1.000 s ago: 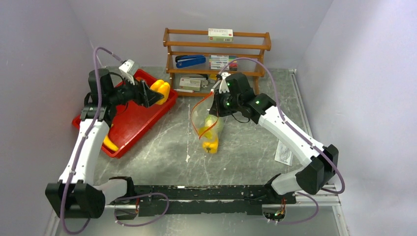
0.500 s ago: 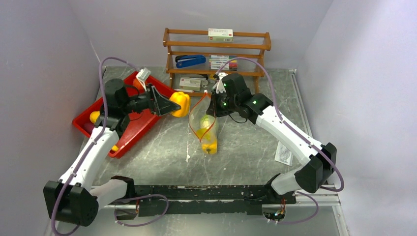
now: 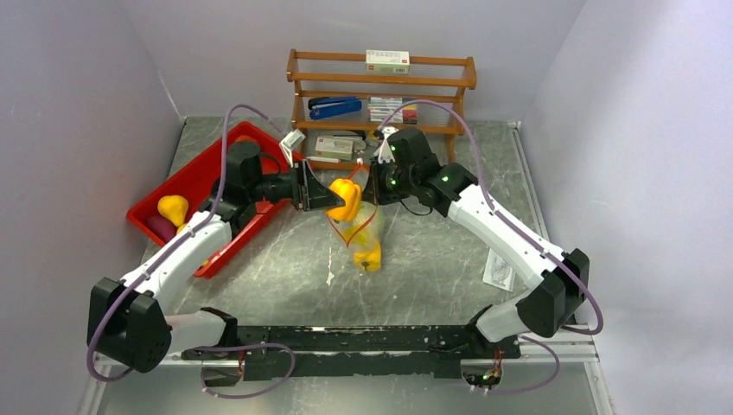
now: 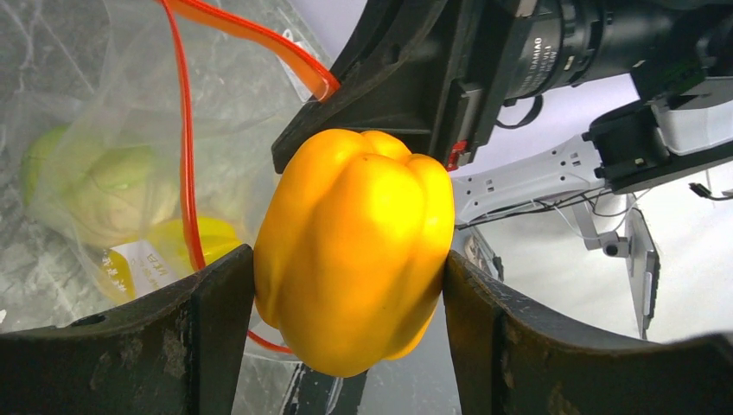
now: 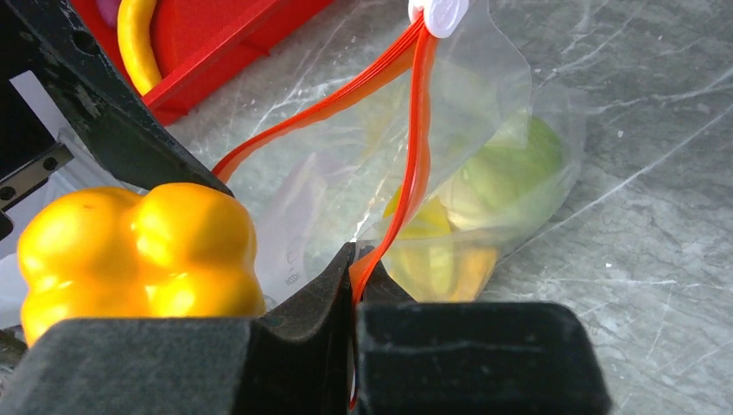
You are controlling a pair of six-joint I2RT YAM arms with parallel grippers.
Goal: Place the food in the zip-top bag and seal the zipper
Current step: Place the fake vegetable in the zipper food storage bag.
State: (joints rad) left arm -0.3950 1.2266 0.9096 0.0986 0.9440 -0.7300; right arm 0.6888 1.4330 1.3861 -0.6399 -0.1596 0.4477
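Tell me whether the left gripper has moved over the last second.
Yes. The left gripper, shut on the yellow pepper, has swung right, off the red tray and up to the zip-top bag mouth.

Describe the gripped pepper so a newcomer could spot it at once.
In front of the wooden rack at the back, the right end effector holds up a clear zip-top bag. Beside its mouth is a lobed yellow bell pepper, the only food clamped in the left end effector, not bagged or in the red tray.
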